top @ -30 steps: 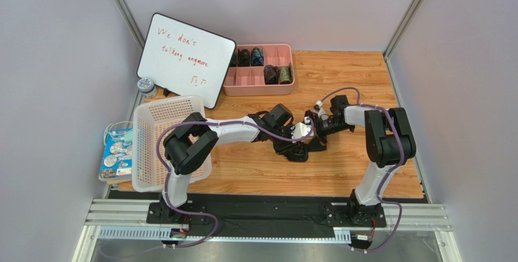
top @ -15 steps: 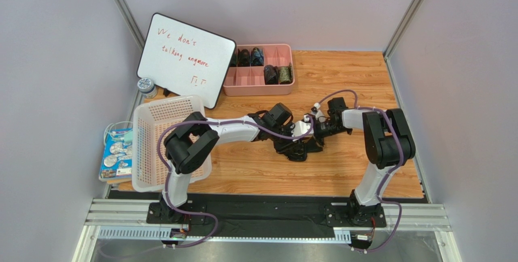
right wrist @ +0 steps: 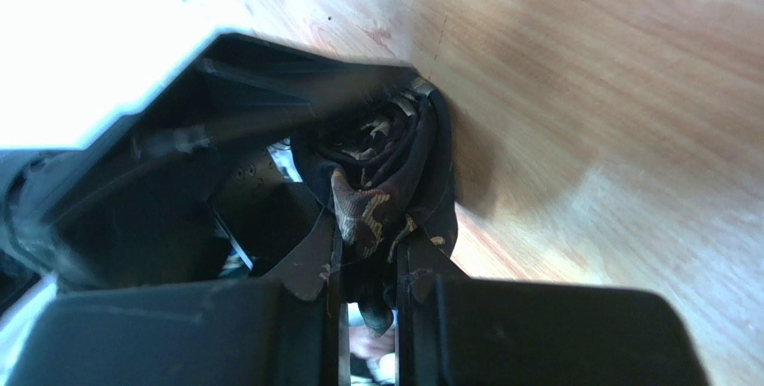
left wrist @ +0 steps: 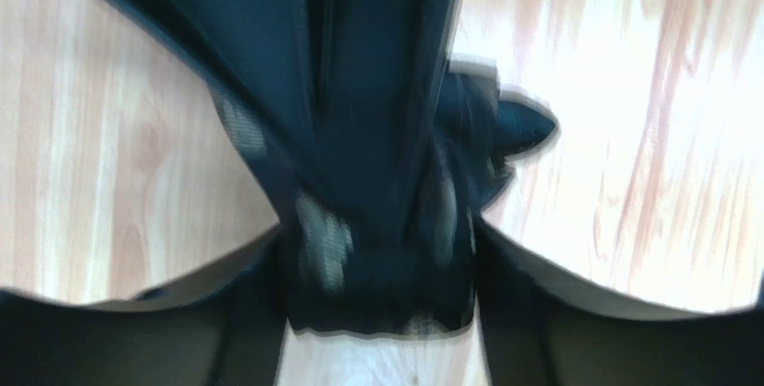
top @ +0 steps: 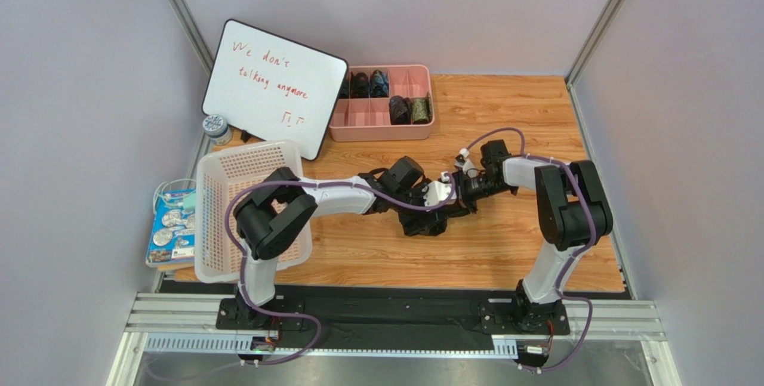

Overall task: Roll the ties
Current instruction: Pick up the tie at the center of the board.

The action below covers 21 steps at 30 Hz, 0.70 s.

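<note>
A dark tie with olive-gold pattern (top: 429, 222) lies bunched on the wooden table between the two arms. In the left wrist view the tie (left wrist: 377, 180) sits between the wide-apart fingers (left wrist: 134, 332) of my left gripper (left wrist: 381, 314), which is open. My right gripper (right wrist: 369, 265) is shut on a bunched fold of the tie (right wrist: 386, 180), with fabric pinched between its fingers. From above, the left gripper (top: 439, 211) and right gripper (top: 459, 200) meet over the tie. Rolled ties (top: 399, 109) sit in the pink tray (top: 359, 117).
A whiteboard (top: 273, 86) leans at the back left. A white perforated basket (top: 247, 207) stands beside the left arm, with a small tin (top: 215, 125) and blue packets (top: 175, 225) further left. Grey walls enclose the table.
My left gripper's jaws have opened wide. My right gripper has closed onto the tie's fold. Both wrists have shifted slightly left.
</note>
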Motion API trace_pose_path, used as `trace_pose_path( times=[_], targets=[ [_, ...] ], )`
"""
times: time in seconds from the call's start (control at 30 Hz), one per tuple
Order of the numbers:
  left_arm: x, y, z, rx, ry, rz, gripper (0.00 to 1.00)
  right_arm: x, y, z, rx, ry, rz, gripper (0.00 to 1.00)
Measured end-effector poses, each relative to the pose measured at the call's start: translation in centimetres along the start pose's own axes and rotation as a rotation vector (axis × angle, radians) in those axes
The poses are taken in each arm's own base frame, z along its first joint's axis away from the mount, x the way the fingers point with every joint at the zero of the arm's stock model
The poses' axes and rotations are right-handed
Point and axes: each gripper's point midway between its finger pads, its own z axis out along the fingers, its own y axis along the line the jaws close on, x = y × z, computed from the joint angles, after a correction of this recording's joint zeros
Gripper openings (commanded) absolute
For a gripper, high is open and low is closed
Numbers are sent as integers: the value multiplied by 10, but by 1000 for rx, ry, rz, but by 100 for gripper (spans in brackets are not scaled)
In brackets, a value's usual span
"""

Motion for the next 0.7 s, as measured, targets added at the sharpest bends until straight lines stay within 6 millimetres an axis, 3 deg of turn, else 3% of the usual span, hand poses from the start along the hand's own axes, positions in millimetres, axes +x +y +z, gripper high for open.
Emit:
trace_pose_path(
  times=[0.2, 0.27, 0.4, 0.57, 0.67, 0.7],
  targets=[
    [24, -3, -45, -41, -29, -70, 100, -2, 1, -6, 39, -27, -92, 0],
    [17, 2, -68, -83, -82, -51, 100, -5, 4, -9, 43, -33, -123, 0],
    [-17, 2, -103, -143, -210, 63, 100, -11, 17, -17, 37, -54, -189, 0],
    [-42, 6, -137, -216, -286, 128, 100, -41, 62, -45, 63, -155, -326, 0],
    [-39, 18, -156, -270, -262, 86, 99, -77, 99, -70, 115, -272, -431, 0],
    [-37, 25, -165, -296, -250, 61, 100, -95, 120, -86, 147, -343, -485, 0]
  ],
)
